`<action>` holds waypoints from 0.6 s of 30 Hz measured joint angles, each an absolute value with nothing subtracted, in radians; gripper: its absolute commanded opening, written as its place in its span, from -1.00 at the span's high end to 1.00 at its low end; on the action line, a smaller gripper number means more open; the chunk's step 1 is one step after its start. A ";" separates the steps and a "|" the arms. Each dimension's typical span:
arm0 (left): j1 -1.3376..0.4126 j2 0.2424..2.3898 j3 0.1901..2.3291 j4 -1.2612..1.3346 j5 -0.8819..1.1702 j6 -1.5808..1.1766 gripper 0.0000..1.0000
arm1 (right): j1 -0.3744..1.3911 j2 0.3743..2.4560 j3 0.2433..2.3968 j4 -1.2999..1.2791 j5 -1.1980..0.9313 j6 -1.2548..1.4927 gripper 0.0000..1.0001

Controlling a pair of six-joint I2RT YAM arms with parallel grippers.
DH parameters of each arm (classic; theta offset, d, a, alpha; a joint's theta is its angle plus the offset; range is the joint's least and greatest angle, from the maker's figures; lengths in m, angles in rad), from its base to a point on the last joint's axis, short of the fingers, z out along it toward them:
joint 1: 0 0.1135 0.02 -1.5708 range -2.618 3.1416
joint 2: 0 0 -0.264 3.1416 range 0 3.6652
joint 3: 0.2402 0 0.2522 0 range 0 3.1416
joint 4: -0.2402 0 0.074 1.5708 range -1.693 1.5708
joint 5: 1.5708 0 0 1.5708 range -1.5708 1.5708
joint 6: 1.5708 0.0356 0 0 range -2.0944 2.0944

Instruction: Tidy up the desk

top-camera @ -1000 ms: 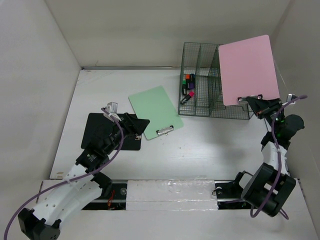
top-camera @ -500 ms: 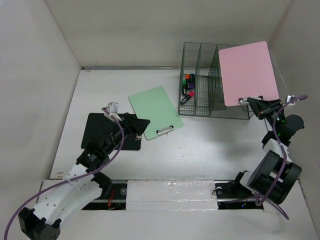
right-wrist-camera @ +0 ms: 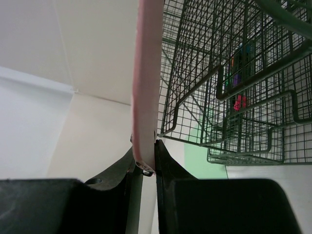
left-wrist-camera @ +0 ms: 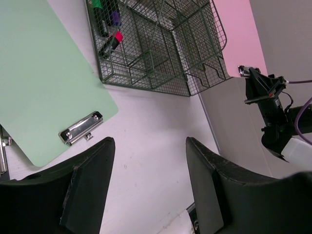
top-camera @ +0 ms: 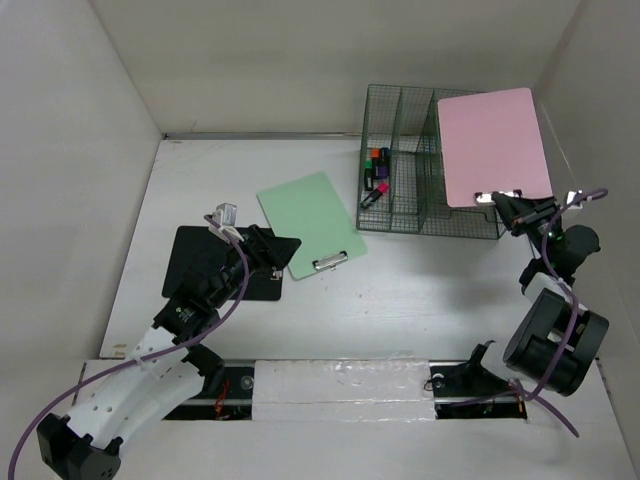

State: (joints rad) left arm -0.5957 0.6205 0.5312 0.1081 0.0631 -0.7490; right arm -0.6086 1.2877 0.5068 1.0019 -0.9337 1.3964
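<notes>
My right gripper is shut on the clip end of a pink clipboard and holds it roughly flat over the right end of the green wire-mesh organizer rack. In the right wrist view the pink board appears edge-on between my fingers. A green clipboard lies flat on the white desk, also in the left wrist view. A black clipboard lies at the left, partly under my left arm. My left gripper is open and empty above the desk.
Several markers lie in the rack's left compartment, also in the left wrist view. White walls border the desk on the left, back and right. The right arm's base stands near the front right corner.
My right gripper has carried the pink clipboard slightly left and back, squaring it up over the rack. The left arm has not moved.
</notes>
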 measured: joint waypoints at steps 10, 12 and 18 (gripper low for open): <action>-0.596 0.620 0.531 0.108 0.063 -0.749 -0.12 | -0.552 1.301 0.530 0.957 -0.844 1.377 1.00; -0.596 0.620 0.531 0.108 0.063 -0.749 -0.12 | -0.547 1.301 0.542 0.937 -0.824 1.368 1.00; -0.596 0.620 0.531 0.108 0.062 -0.749 -0.12 | -0.529 1.301 0.550 0.886 -0.769 1.340 1.00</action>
